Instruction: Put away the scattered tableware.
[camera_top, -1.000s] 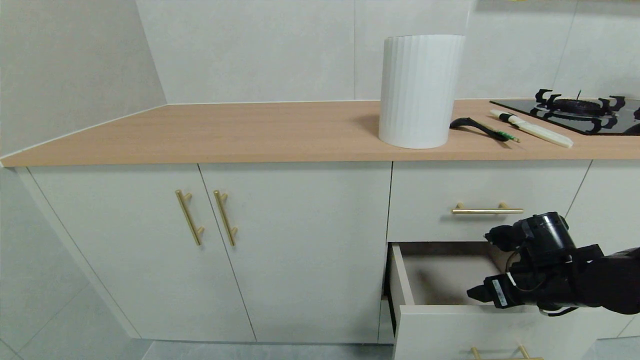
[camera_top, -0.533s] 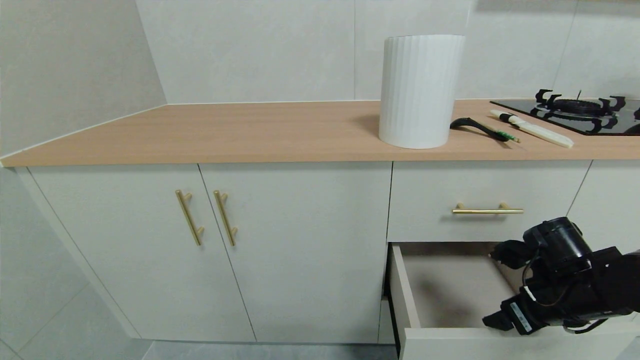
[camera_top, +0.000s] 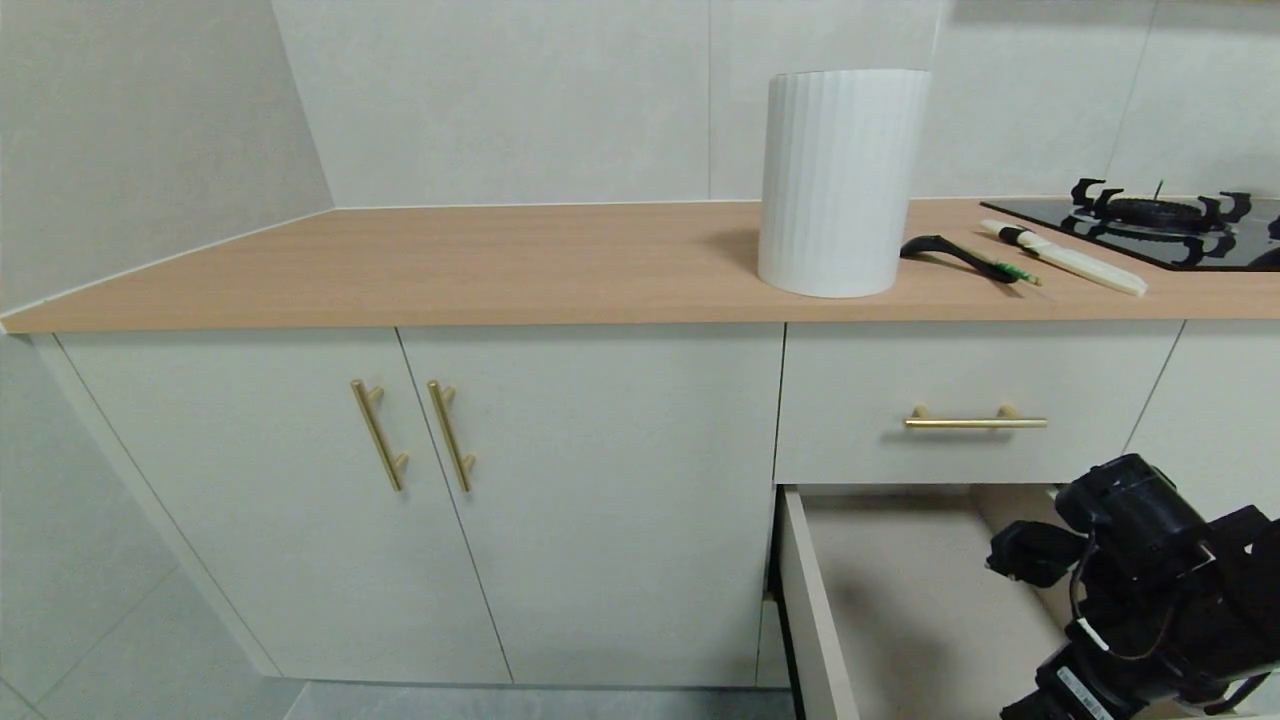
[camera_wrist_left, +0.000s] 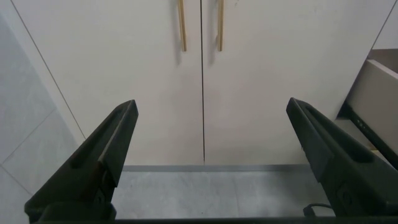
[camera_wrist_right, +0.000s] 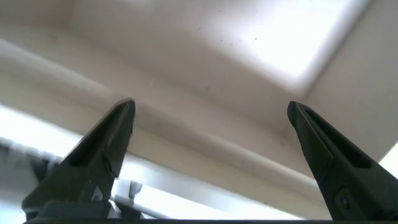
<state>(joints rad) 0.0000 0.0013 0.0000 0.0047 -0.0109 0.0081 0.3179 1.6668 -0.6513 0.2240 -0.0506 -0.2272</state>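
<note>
Right pincer (camera_wrist_right: 210, 106): gapes wide, black tapered fingers (camera_wrist_right: 102, 158) well apart, nothing between them; hangs over the open drawer (camera_top: 812, 590), low at the right of the cabinet front; looks onto the drawer's smooth pale-beige floor and inner corner; bears a small white sticker (camera_top: 1075, 684) on its black housing, print too small to read.

Left pincer (camera_wrist_left: 210, 109): likewise spread open and empty; faces two flat, matt, off-white cabinet doors (camera_wrist_left: 261, 81), each with a slim round brass bar handle (camera_wrist_left: 181, 25) set upright near the seam; hangs above grey floor tiles (camera_wrist_left: 205, 193); side of the pulled-out drawer at one edge.

Directly above the open drawer: a shut drawer (camera_top: 880, 380) of the same matt off-white, with a level brass bar.

Up on the wood-grain counter (camera_top: 500, 260), well apart from both pincers: the tableware; a black ladle (camera_top: 935, 247), glossy and curved, thin handle ending in green, just beside a tall white ribbed cylinder (camera_top: 840, 180), touching or not cannot tell; near it a long cream knife-shaped piece (camera_top: 1075, 264) with a dark band toward one end, lying slantwise along the edge of a black glass hob (camera_top: 1050, 212); on the hob a black pronged pan support (camera_top: 1160, 208); behind, plain pale wall tiles (camera_top: 520, 100).
</note>
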